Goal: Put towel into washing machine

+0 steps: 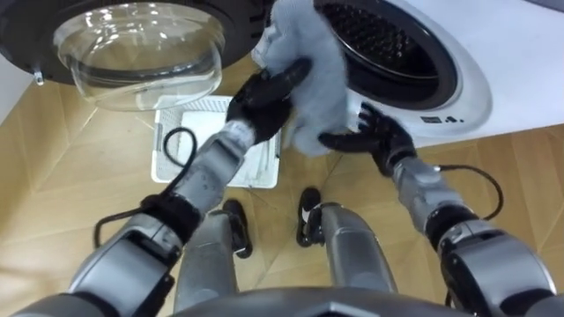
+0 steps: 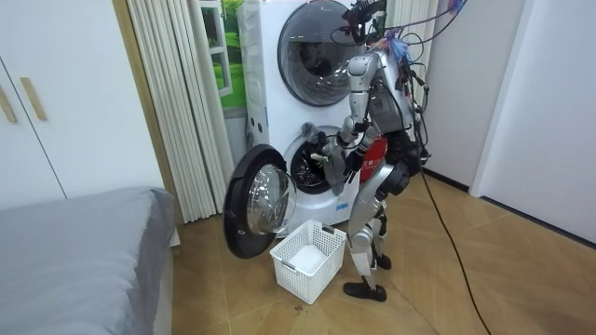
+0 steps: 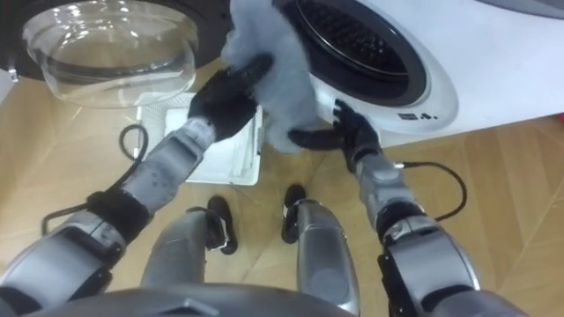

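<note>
**Left hand brings the towel toward the right hand**

That towel, a fluffy grey bundle, is held up in front of the washing machine. It's short of the dark opening, not inside yet. Left hand is clenched round its near side, arm stretched up and forward from the lower left. Right hand sits just under the bundle, fingers spread and loose. One finger reaches in to touch the bottom edge, so it's propping, not gripping.

This looks like the step before loading. Next, I'd say, it needs the right hand to close on it as that grip lets go.

Door hangs wide open on the left. Robot stands right in front of the machine, with a white basket on the floor beside its feet.
</note>
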Tool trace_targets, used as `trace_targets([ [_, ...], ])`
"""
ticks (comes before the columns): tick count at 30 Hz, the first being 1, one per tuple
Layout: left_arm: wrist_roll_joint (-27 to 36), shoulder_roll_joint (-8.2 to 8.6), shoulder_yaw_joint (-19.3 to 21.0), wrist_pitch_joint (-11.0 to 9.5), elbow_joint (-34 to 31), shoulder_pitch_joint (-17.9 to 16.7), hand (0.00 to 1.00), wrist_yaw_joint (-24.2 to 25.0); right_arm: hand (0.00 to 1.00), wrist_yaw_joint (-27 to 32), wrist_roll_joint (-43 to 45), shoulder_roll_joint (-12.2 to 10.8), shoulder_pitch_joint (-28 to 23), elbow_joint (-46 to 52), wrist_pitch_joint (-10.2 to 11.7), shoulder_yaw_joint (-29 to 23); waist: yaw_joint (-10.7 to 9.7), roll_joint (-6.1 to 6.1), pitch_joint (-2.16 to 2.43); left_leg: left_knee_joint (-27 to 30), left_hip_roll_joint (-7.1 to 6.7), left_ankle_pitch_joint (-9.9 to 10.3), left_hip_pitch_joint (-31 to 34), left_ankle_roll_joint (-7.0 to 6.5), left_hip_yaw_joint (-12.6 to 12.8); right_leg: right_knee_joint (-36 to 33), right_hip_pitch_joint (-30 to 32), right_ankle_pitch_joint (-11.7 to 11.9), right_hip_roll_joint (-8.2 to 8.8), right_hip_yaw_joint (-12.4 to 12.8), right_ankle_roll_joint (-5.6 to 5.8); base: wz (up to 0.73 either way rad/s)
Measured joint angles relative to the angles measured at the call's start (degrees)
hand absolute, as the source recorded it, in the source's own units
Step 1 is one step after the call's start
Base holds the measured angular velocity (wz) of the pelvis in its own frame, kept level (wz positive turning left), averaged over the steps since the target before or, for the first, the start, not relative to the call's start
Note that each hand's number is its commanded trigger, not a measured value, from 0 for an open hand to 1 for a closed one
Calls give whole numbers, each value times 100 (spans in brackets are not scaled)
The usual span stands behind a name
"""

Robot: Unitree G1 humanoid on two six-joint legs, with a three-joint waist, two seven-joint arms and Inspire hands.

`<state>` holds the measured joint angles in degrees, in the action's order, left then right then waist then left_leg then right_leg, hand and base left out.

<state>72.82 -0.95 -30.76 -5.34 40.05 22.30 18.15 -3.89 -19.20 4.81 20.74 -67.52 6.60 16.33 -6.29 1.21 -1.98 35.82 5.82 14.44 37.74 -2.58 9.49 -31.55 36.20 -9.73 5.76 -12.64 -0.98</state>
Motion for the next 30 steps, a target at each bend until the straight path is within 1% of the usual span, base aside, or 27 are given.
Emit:
trace_targets([
  [2, -258, 37, -143, 12, -66, 32, 100, 127, 0, -21, 68, -46, -2, -5, -50, 0, -13, 1, -4, -1, 13, 1, -6, 1, 35, 5, 7, 6, -8, 9, -5, -9],
  [4, -649, 28, -236, 44, -65, 39, 100, 337, 0, -53, 146, -4, 22, 4, -133, -8, 29, 6, -14, -22, 30, 2, -13, 2, 115, -5, 41, 10, -14, 49, -11, -10],
  [6, -953, -1, -257, 42, -65, 38, 100, 497, 0, -70, 194, 24, 35, 5, -177, -6, 47, 4, -28, -51, 30, 2, -12, 3, 131, -8, 73, 8, -11, 60, -16, -3],
  [7, -1128, -21, -264, 42, -64, 38, 100, 584, 0, -95, 227, 30, 35, 4, -185, -7, 48, 2, -59, -57, 29, 1, -22, 5, 138, -7, 75, 3, -6, 58, -23, 0],
  [8, -1216, -33, -265, 38, -63, 37, 100, 639, 0, -109, 266, 34, 37, 4, -187, -9, 49, 2, -80, -60, 30, 1, -28, 6, 151, -8, 75, 1, -5, 61, -26, 0],
  [10, -1527, -121, -272, 35, -61, 39, 100, 891, 0, -176, 449, 53, 45, 4, -193, -15, 43, -33, -188, -63, 33, 1, -23, 8, 159, 0, 88, 0, -7, 64, -28, 0],
  [11, -1621, -139, -271, 32, -61, 39, 100, 949, 0, -196, 477, 65, 43, 3, -199, -15, 43, -51, -211, -66, 32, 1, -13, 8, 157, 6, 96, 0, -5, 59, -28, 0],
  [12, -1779, -173, -298, 32, -61, 39, 100, 1000, 0, -225, 552, 84, 42, 2, -252, -14, 47, -86, -234, -73, 30, 1, 11, 8, 155, 15, 116, 0, 2, 49, -29, 0],
  [13, -1901, -197, -323, 32, -61, 39, 100, 1023, 0, -258, 607, 85, 41, 0, -288, -11, 56, -93, -236, -91, 21, -1, 42, 9, 159, 5, 169, 0, 10, 62, -28, 0],
  [16, -2093, -201, -326, 24, -61, 70, 100, 1088, 0, -328, 605, 90, 45, 1, -289, -8, 63, -94, -237, -105, 7, -11, 169, 18, 162, -38, 312, 0, 15, 73, -29, 0],
  [19, -2137, -231, -327, 24, -62, 69, 100, 1169, 0, -417, 606, 129, 43, -1, -289, -4, 78, -93, -236, -92, -49, -13, 198, 21, 162, -46, 374, -6, 15, 125, -19, -3],
  [22, -2189, -307, -329, 26, -61, 71, 100, 1232, 0, -458, 606, 156, 44, 0, -302, 47, 96, -90, -234, -93, -50, -13, 198, 21, 172, -46, 385, -10, 16, 138, -13, -3],
  [24, -2215, -320, -330, 27, -61, 71, 100, 1240, 0, -488, 605, 163, 45, 1, -305, 46, 118, -91, -233, -98, -52, -13, 197, 21, 172, -38, 384, -10, 16, 135, -13, 0],
  [26, -2369, -331, -343, 26, -62, 69, 100, 1246, 0, -497, 613, 164, 45, 2, -328, 46, 130, -94, -230, -101, -52, -13, 196, 21, 172, -29, 373, -9, 19, 123, -13, 0],
  [30, -2407, -432, -485, 25, -62, 66, 100, 1300, 0, -503, 609, 170, 37, 3, -386, 47, 131, -99, -224, -113, -47, -13, 197, 20, 172, -3, 376, -8, 22, 125, -14, 0],
])
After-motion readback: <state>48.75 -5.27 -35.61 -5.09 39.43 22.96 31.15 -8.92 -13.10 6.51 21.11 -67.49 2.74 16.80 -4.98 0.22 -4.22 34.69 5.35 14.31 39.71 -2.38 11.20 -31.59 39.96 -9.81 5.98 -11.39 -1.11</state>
